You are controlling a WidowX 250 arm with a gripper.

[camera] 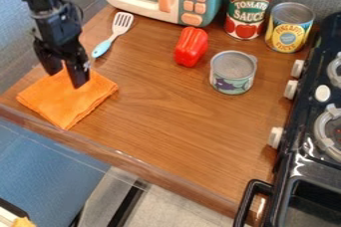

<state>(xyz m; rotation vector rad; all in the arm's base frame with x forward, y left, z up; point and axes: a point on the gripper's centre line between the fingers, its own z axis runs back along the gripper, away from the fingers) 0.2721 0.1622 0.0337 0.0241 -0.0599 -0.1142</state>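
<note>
Camera view: the gripper point(65, 79), 2 fingers apart, hangs over the orange cloth point(77, 102); limp, light and soft, it should pinch best near an edge.

Black arm point(50, 17) at upper left, tool point(65, 78) hanging down (fingers point(79, 75) apart)

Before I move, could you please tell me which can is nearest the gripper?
The short, teal-labelled can; the taller red-labelled can and yellow-labelled can both stand farther away.
</note>
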